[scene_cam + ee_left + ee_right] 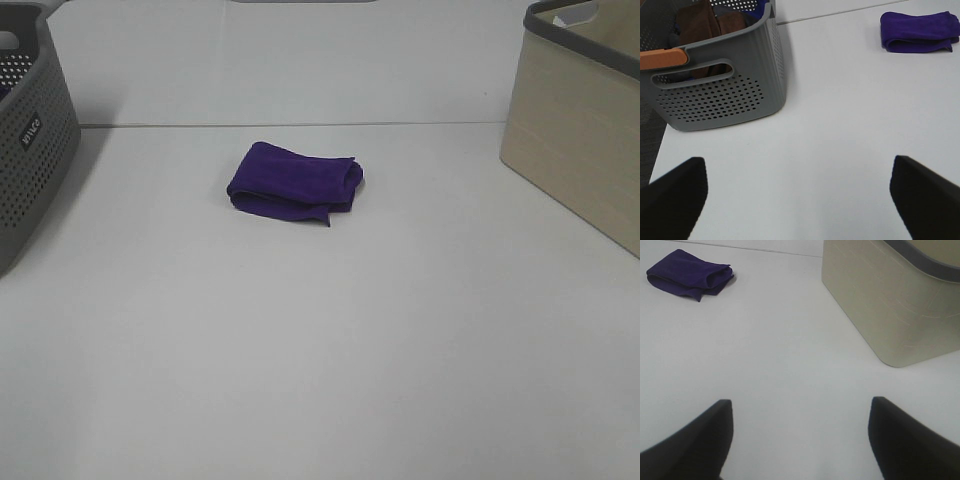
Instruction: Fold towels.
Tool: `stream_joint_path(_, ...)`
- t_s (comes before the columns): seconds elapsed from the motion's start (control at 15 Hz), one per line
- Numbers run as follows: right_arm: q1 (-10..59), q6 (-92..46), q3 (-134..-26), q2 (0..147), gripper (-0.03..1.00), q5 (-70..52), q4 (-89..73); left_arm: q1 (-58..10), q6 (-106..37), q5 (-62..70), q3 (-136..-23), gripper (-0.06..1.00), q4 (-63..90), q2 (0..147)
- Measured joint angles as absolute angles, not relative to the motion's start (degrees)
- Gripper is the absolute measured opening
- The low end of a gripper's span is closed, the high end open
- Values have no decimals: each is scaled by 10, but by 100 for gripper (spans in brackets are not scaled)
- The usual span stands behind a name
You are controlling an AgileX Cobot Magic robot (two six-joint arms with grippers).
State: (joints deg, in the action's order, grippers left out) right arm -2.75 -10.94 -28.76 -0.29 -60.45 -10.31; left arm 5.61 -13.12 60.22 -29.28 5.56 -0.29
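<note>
The purple towel [295,182] lies on the white table [320,350], between the grey perforated basket [30,130] and the beige bin [580,130], well apart from both and about midway. It is already folded into a compact, layered bundle, with one rounded fold on its bin-facing side and a loose corner poking out at the near edge; the layers are not squarely aligned. Judged from this, the folding of this piece appears substantially complete, though the finish is rough. The left gripper [797,195] hangs over bare table close to the grey basket, fingers spread wide and holding nothing. The right gripper [800,437] hangs beside the beige bin, likewise spread apart and empty. Both are well away from the towel, and neither arm shows in the high view. The grey basket holds further cloth items [710,25], brown and some blue, apparently unfolded; the bin's contents cannot be seen. Likely remaining: placing the folded towel away and processing the further pieces.
</note>
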Motion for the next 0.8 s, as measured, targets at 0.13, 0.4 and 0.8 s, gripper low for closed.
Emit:
stream_joint_path(0.13,-28,-108,-288,-3,74,-604,-101,56,-131,602,-293,91,59,-3)
stream_joint_path(0.4,-28,-108,-288,-3,74,-604,-100,56,-129,602,-293,91,64,-3)
stream_joint_path(0.8,-28,-108,-288,-3,74,-604,-100,56,-122,602,-293,91,71,-3)
